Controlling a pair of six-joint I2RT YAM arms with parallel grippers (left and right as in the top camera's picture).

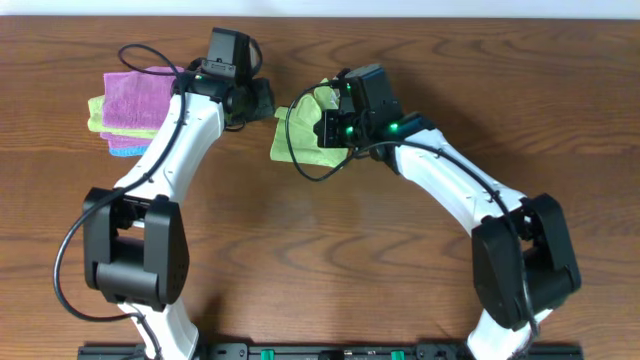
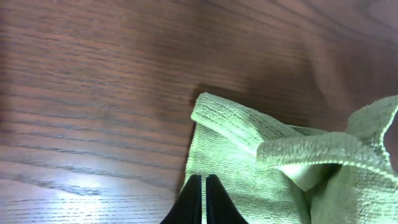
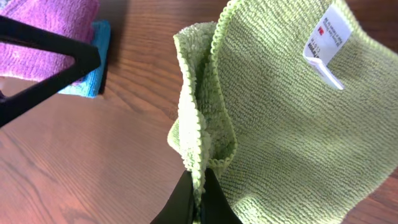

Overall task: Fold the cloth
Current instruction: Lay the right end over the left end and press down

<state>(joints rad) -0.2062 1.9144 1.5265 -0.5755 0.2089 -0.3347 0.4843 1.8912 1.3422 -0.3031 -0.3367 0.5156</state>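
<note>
The light green cloth [image 1: 298,140] lies partly bunched on the wooden table between both arms. My right gripper [image 1: 328,115] is shut on a doubled-over edge of it; in the right wrist view the jaws [image 3: 199,190] pinch that folded edge [image 3: 199,124], with the rest of the cloth spread to the right and its white tag [image 3: 326,43] showing. My left gripper [image 1: 264,98] is just left of the cloth's corner. Its fingers [image 2: 203,186] are closed, with the cloth [image 2: 249,162] behind their tips. It looks empty.
A stack of folded cloths lies at the back left: pink [image 1: 140,92] on top, green [image 1: 98,118] and blue [image 1: 125,150] beneath. The pink [image 3: 50,18] and blue [image 3: 93,84] ones also show in the right wrist view, behind my left gripper's black finger [image 3: 87,57].
</note>
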